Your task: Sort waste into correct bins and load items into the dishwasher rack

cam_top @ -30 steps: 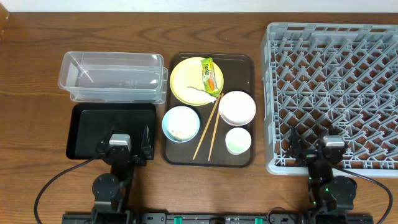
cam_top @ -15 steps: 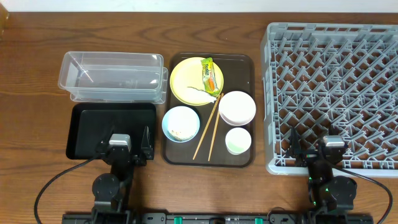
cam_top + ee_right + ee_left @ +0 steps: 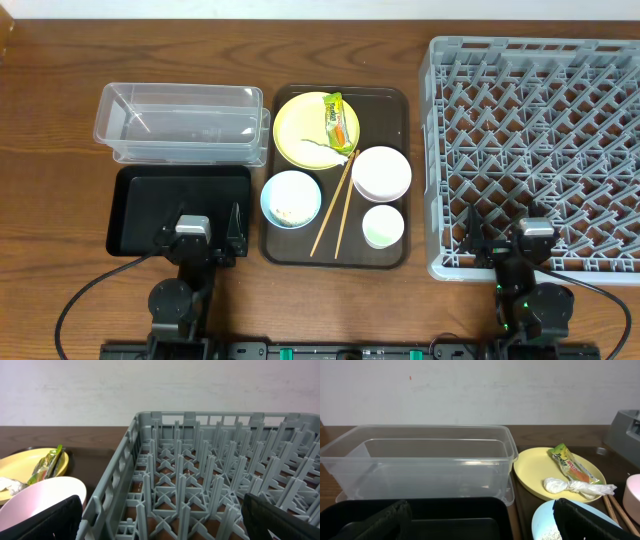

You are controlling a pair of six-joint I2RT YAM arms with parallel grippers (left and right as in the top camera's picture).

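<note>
The snack wrapper [image 3: 338, 119] and a crumpled white wad lie on the yellow plate [image 3: 300, 135]. The light-blue bowl [image 3: 291, 198] holds rice grains. The white-pink bowl [image 3: 381, 173], pale-green cup [image 3: 383, 226] and two chopsticks [image 3: 337, 208] share the brown tray. The clear tub [image 3: 180, 123] and black tray [image 3: 150, 200] are at the left, the grey rack [image 3: 540, 150] at the right. My left gripper [image 3: 200, 235] is open and empty over the black tray's near edge. My right gripper [image 3: 510, 240] is open and empty over the rack's near left corner.
The brown serving tray [image 3: 393, 100] sits in the middle between the bins and the rack. Wooden table shows around everything. In the left wrist view the clear tub [image 3: 420, 460] stands right ahead, the plate [image 3: 535, 467] to its right.
</note>
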